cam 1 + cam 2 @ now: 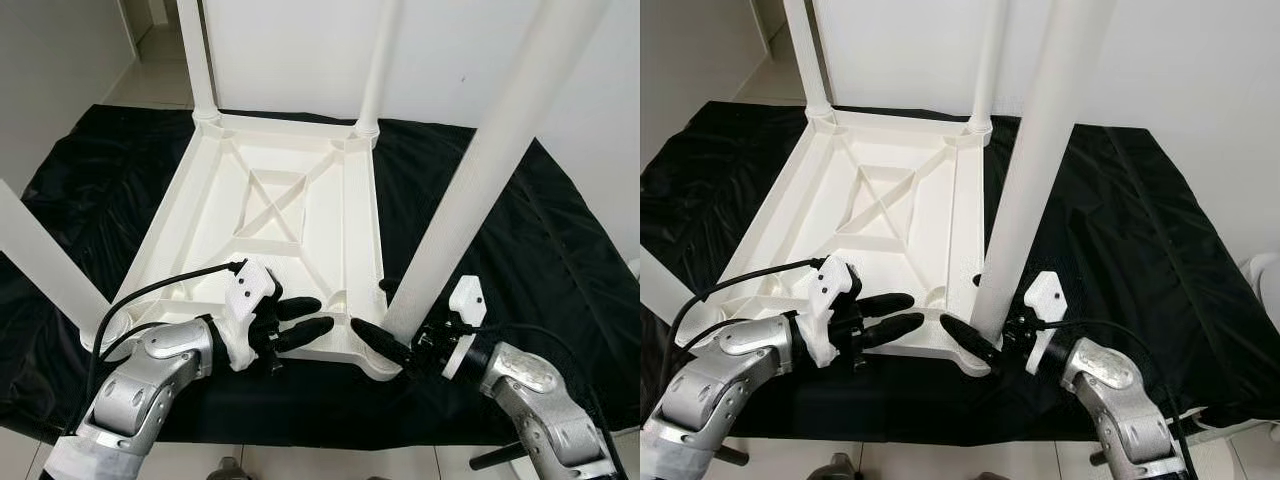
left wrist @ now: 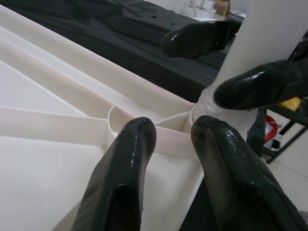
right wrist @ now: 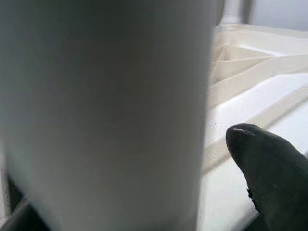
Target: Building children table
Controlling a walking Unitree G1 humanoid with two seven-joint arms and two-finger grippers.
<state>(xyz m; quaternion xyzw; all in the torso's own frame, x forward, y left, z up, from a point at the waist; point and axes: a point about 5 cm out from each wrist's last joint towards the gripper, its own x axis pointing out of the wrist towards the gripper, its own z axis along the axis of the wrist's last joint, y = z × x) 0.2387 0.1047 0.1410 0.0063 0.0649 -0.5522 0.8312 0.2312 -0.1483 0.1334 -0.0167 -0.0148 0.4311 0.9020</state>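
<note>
We had R gripper (image 1: 385, 345) clamped on leg (image 1: 470, 180) at tabletop (image 1: 270, 215) near-right corner; L gripper (image 1: 305, 322) open alongside.

Home room, pale tiled floor (image 1: 150, 75), plain white walls (image 1: 300, 50), black sheet (image 1: 560, 250) spread on floor

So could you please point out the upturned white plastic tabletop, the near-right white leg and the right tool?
Upturned white plastic tabletop (image 1: 262, 205): left eye view, cross-braced underside.
Near-right white leg (image 1: 478, 170): left eye view, mid-shaft.
Right tool (image 1: 978, 338): right eye view, at leg base.
</note>
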